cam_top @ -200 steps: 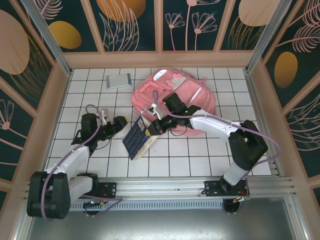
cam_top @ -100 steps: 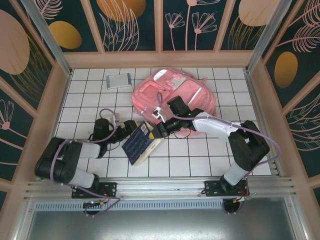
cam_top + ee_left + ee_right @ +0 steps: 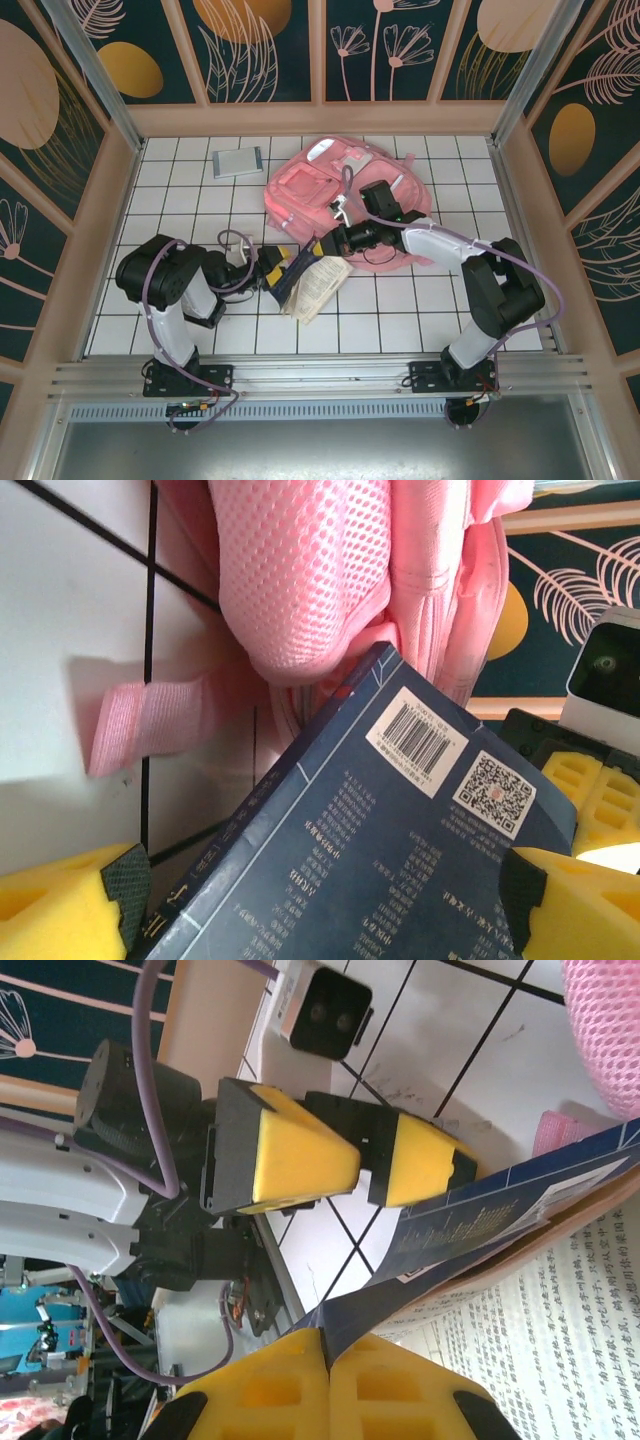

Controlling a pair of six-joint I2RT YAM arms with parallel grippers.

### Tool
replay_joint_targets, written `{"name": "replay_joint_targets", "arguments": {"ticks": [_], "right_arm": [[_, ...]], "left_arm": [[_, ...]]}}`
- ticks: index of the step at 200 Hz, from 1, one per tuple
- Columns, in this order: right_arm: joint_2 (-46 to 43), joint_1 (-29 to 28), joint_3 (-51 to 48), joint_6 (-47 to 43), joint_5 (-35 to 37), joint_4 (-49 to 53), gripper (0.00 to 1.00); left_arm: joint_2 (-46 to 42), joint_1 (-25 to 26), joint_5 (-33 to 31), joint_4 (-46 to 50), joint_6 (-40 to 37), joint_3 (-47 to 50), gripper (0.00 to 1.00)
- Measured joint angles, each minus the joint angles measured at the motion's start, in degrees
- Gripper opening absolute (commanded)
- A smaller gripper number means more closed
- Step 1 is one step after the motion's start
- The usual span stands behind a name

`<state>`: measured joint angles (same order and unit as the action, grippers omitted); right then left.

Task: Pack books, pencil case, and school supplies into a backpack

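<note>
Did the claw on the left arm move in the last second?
Yes. The left gripper has slid right and a little nearer across the tiled table, closing on the navy book; its fingers now flank it.

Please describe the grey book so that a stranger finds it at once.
Find the big pink backpack at the far side. Left of it, near the back wall, the grey book lies flat and alone. Unlike the open navy book, it is small and closed.
</note>
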<state>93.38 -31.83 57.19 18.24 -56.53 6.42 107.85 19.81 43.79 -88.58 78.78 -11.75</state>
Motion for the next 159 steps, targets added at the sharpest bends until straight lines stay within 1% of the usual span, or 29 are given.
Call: {"name": "replay_joint_targets", "arguments": {"ticks": [29, 51, 60, 70, 80, 96, 109, 116, 127, 141, 159], "right_arm": [[0.0, 0.9, -0.11, 1.33, -0.59, -1.79, 0.03], [0.0, 1.33, -1.31, 2.89, 0.07, -2.97, 0.07], [0.0, 1.38, -2.19, 3.52, 1.16, -3.3, 0.11], [-0.13, 1.4, -3.48, 4.31, 2.82, -3.67, 0.13], [-0.7, 1.46, -5.31, 5.6, 5.29, -3.69, 0.18], [-3.02, 1.53, -9.31, 7.8, 9.25, -3.78, 0.24], [-6.03, 1.53, -13.09, 10.08, 12.24, -4.55, 0.4], [-7.8, 1.51, -15.02, 11.52, 13.55, -5.31, 0.47], [-10.56, 1.53, -18.23, 13.99, 15.08, -7.45, 0.54], [-12.87, 1.53, -22.12, 16.83, 16.13, -10.99, 0.56], [-12.68, 1.46, -24.72, 19.71, 16.68, -15.02, 0.56]], "left_arm": [[0.15, 1.86, 0.9, -1.22, 2.56, -0.04, 0.9], [0.11, 2.64, 0.74, -1.25, 2.45, -0.04, 0.92], [-0.31, 2.69, 0.55, -0.76, 1.84, -0.02, 0.92], [-1.49, 2.71, 0.22, 0.57, 1.03, -0.02, 0.93], [-3.43, 2.71, -0.44, 2.97, -0.5, -0.02, 0.93], [-7.21, 2.82, -1.44, 7.61, -2.84, -0.13, 0.94], [-10.25, 2.97, -2.51, 11.89, -4.98, -0.44, 0.95], [-11.65, 3.08, -3.08, 14.23, -6.16, -0.81, 0.95], [-13.09, 3.37, -3.96, 17.22, -7.82, -1.55, 0.95], [-13.46, 3.63, -4.61, 19.69, -9.16, -2.49, 0.95], [-12.9, 4.0, -5.35, 21.24, -9.81, -2.95, 0.95]]}}
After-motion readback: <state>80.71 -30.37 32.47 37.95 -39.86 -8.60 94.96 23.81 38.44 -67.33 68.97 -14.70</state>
